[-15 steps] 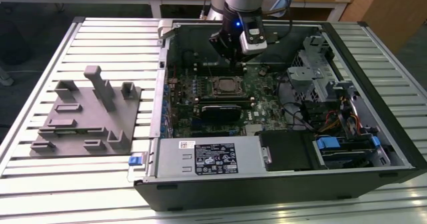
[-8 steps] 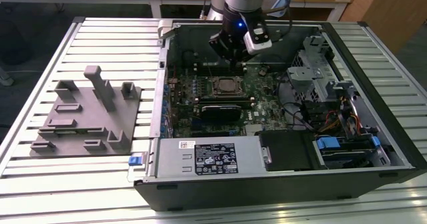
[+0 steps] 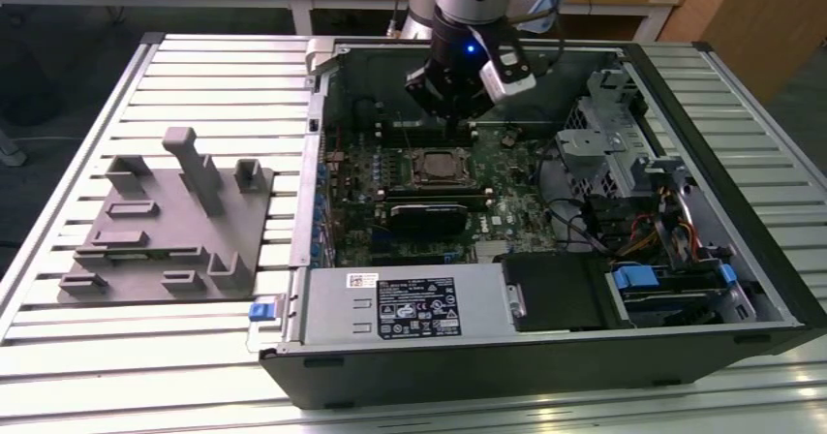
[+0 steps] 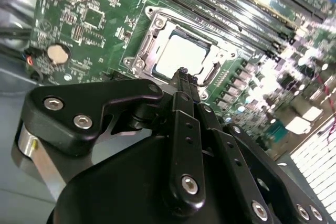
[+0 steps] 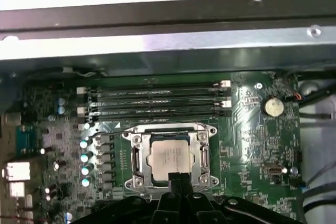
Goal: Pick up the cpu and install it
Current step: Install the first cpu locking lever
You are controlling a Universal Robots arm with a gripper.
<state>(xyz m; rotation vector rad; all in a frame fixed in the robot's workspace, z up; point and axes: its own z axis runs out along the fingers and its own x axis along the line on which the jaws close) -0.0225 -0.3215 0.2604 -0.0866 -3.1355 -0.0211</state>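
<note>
The cpu (image 3: pixel 440 166), a silvery square chip, lies flat inside the motherboard socket (image 3: pixel 411 153) within the open computer case (image 3: pixel 543 356). Both wrist views show the cpu (image 4: pixel 181 56) (image 5: pixel 170 156) seated in the metal socket frame (image 4: pixel 152 24) (image 5: pixel 134 153). My gripper (image 3: pixel 452 114) hangs just above the socket, slightly toward the back of the case. Its two black fingers are pressed together, the tips (image 4: pixel 185 74) (image 5: pixel 178 176) hovering over one edge of the chip with nothing between them.
A grey plastic fixture (image 3: pixel 168 221) sits on the slatted table at the exterior view's left. Inside the case are memory slots (image 5: pixel 157 98), a coin cell (image 5: pixel 273 107), a power supply (image 3: pixel 407 303) at the front and a drive cage (image 3: pixel 621 134) with cables.
</note>
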